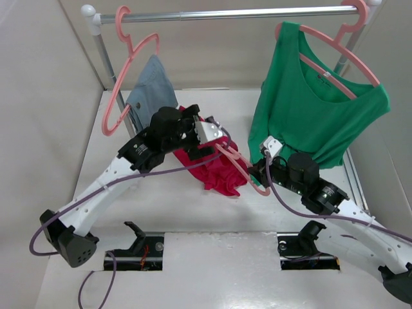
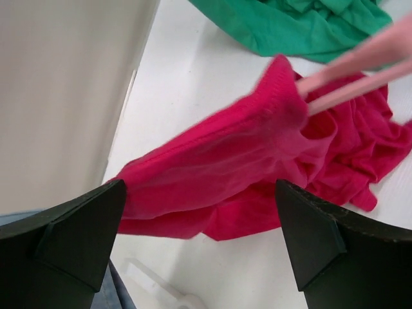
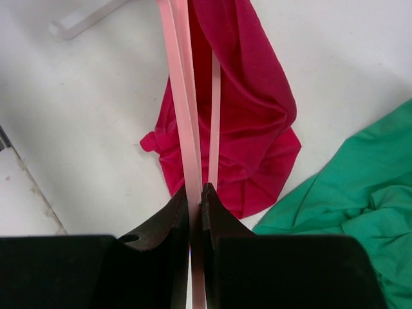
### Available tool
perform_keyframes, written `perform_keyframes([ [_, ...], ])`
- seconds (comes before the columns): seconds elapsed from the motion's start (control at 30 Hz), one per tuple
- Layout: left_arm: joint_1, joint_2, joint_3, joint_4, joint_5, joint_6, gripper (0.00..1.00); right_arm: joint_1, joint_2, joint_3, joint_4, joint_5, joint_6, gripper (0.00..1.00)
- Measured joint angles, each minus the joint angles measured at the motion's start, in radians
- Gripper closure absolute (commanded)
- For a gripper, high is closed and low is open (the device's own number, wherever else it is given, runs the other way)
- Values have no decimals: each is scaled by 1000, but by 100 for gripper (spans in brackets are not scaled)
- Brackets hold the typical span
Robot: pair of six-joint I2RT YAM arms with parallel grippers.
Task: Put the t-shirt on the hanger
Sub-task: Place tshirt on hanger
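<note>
Left gripper (image 2: 199,215): jaws apart, t-shirt (image 2: 212,174) unheld.
Right gripper (image 3: 195,199): clamped on hanger (image 3: 182,96).
Risk: loose shirt may slide off the hanger arm.

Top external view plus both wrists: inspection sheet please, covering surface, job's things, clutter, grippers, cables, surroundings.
Surface: white table, with two cut-outs at its near edge.
Job's things: red t-shirt crumpled on the table, with one arm of the pink hanger pushed into the fabric.
Clutter: white bar lying near the t-shirt; cannot tell what it is.
Grippers: left gripper open over the t-shirt, holding nothing; right gripper shut on the hanger.
Cables: purple cables run along both arms.
Surroundings: green top and denim piece hang from a rail; beige walls.
</note>
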Motion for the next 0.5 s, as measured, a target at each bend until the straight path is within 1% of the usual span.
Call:
perform_keyframes([
  [0.07,-1,-41,-71,36,24,78,1,0,2,-1,-4,-14,-8,100],
  [0.13,-1,-51,-100,57,43,147,1,0,4,-1,-7,-26,-14,100],
  [0.27,-1,-11,-92,76,64,253,1,0,13,-1,-8,-41,-26,100],
  [0.4,2,70,-68,92,76,312,1,-4,35,-1,-43,-47,-42,100],
  [0.43,2,84,-68,92,81,327,3,-4,45,-1,-47,-50,-47,100],
  [0.47,3,97,-68,89,87,343,11,-4,54,-1,-53,-55,-49,100],
  [0.5,3,105,-68,85,91,356,23,-4,62,-1,-60,-58,-52,100],
])
